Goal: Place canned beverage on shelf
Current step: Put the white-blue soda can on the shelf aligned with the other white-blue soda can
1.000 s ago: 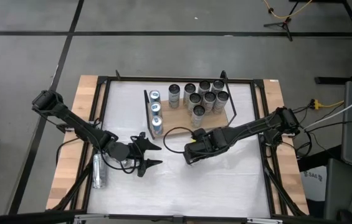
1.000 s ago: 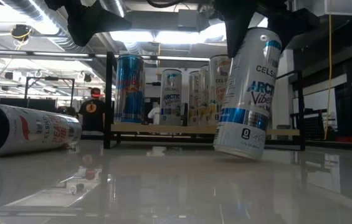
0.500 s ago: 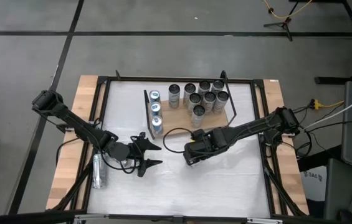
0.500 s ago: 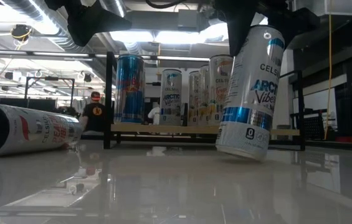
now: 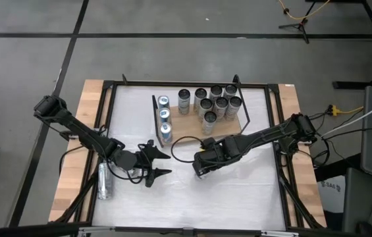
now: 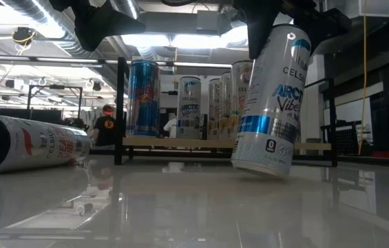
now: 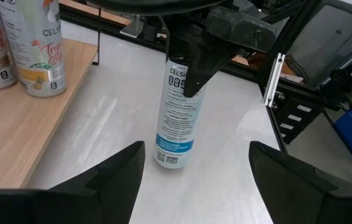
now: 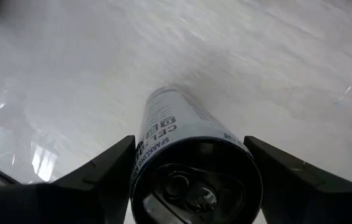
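Overhead, the right gripper grasps a tall white-and-blue aluminium can just in front of the flat light-brown wooden shelf with black wire ends; the left gripper, jaws released, waits beside it. Low view: the can tilts, its bottom edge at the white tabletop. Left wrist view: the can stands beside the shelf. Right wrist view: both fingers flank the can's top.

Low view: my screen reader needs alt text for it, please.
The right gripper holds a tilted white-and-blue can on the white tabletop. Behind it, cans stand on the shelf; another can lies at left.
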`<state>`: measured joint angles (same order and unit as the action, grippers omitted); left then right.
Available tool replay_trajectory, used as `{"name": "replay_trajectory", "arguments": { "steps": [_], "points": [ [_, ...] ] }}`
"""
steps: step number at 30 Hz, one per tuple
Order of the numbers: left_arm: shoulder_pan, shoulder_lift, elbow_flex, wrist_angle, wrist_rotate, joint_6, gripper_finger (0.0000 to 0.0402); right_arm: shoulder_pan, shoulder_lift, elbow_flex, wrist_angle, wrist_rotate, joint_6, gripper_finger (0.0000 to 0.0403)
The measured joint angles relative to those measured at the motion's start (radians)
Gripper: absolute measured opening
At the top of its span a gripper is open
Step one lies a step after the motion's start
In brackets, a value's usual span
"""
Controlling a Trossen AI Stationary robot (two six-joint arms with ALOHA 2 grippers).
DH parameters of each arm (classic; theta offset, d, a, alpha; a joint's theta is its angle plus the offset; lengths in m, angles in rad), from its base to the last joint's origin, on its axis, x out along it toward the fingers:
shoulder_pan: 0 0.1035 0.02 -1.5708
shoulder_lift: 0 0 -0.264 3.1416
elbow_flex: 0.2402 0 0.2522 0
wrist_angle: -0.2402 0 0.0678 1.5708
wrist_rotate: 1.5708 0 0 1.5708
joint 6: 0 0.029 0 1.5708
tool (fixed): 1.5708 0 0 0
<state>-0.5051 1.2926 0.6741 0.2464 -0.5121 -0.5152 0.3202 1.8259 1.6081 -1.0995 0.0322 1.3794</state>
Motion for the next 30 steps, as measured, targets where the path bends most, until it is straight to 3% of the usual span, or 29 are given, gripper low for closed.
{"name": "replay_trajectory", "arguments": {
  "steps": [26, 30],
  "points": [
    [0.0, 0.0, 0.0, 0.0, 0.0, 0.0, 0.0282, 0.0, 0.0, 0.0, -0.001, 0.021, -0.002, 0.0264],
    [0.0, 0.0, 0.0, 0.0, 0.0, 0.0, 0.0282, 0.0, 0.0, 0.0, -0.001, 0.024, -0.003, 0.0281]
  ]
}}
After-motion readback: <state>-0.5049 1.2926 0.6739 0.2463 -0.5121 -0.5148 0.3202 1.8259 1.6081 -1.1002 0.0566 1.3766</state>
